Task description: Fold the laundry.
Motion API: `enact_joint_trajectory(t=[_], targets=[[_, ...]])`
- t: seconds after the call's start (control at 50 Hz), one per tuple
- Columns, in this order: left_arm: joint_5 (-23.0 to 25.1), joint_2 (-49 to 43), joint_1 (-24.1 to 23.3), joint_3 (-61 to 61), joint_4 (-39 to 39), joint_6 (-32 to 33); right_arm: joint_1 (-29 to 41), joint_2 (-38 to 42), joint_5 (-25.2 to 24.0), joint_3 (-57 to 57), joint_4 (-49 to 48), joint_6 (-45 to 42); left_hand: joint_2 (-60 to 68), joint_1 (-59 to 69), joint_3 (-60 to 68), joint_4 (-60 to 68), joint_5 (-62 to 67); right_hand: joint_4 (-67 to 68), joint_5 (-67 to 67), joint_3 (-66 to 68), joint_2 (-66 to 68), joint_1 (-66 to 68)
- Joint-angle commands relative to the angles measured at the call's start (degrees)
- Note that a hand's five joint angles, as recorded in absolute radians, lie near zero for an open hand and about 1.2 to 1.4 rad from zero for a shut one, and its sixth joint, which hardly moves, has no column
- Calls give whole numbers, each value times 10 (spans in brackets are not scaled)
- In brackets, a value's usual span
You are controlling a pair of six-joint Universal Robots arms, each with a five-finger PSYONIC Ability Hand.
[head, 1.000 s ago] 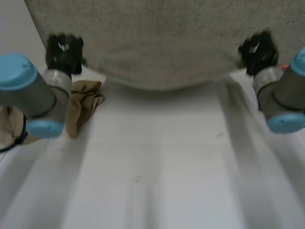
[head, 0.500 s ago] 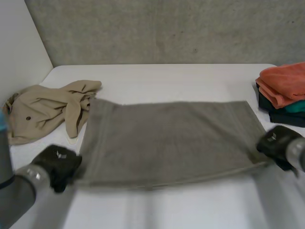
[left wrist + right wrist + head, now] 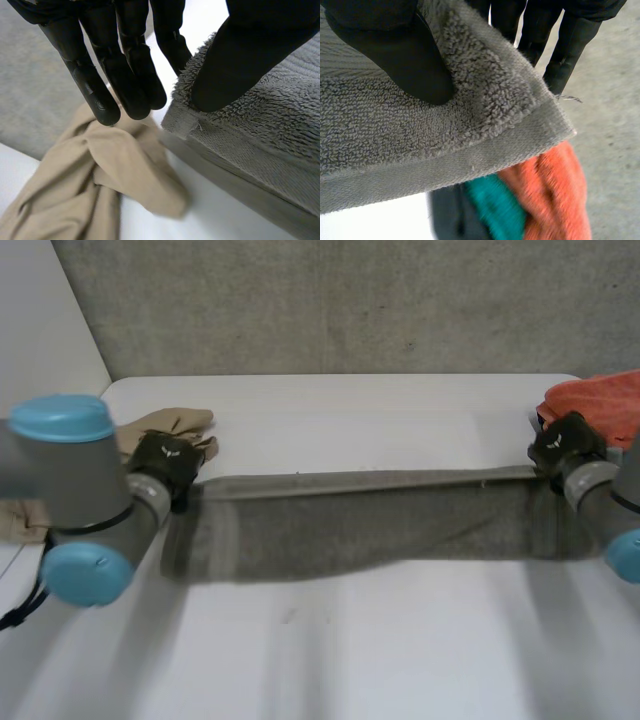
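A grey towel (image 3: 370, 520) lies stretched across the white table (image 3: 350, 650), doubled over along its length. My left hand (image 3: 165, 462) holds its left corner and my right hand (image 3: 565, 443) its right corner, both at the far edge. In the left wrist view the thumb (image 3: 250, 55) presses on the towel's corner (image 3: 270, 130), with the straight fingers (image 3: 125, 65) just beyond its edge. In the right wrist view the thumb (image 3: 395, 45) pinches the towel's corner (image 3: 420, 140) against the fingers (image 3: 570, 40) behind it.
A crumpled beige garment (image 3: 180, 425) lies just beyond my left hand, under its fingertips (image 3: 100, 190). A stack of folded clothes, orange (image 3: 600, 400) on top, stands by my right hand; orange (image 3: 555, 200) and teal (image 3: 495, 205) layers show under the held corner.
A second ago the towel hung high between both hands. It then came down flat on the table. Both hands have since carried the near edge away to the far edge, doubling it.
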Motion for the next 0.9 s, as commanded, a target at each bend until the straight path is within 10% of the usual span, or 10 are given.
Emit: enact_joint_trajectory(t=[0.02, 0.14, 0.2, 0.26, 0.3, 0.56, 0.9], targets=[[-61, -127, -17, 154, 20, 4, 19, 113, -3, -123, -33, 0, 110, 152, 113, 111, 136, 112, 135, 115, 125, 146], [-60, -173, -22, 215, 27, 6, 26, 170, -3, -184, -36, 0, 110, 152, 113, 111, 136, 83, 105, 86, 95, 116], [-61, -182, -24, 230, 48, 6, 27, 182, 0, -206, -53, 9, 110, 152, 113, 111, 136, -349, -326, -346, -336, -315], [-68, -183, -30, 237, 76, 6, 29, 179, 12, -211, -94, 26, -340, -298, -336, -338, -313, -588, -565, -585, -575, -554], [-70, -177, -38, 236, 86, 5, 31, 175, 21, -211, -109, 41, -590, -548, -587, -589, -564, -588, -565, -585, -575, -554], [-68, -69, -74, 121, 85, 2, 25, -2, 29, -88, -1, 206, -587, -545, -583, -585, -560, -588, -565, -585, -575, -554], [36, 91, -78, -145, 171, -104, -110, -73, -144, 102, 99, 230, -580, -538, -576, -578, -553, -384, -361, -381, -371, -350]])
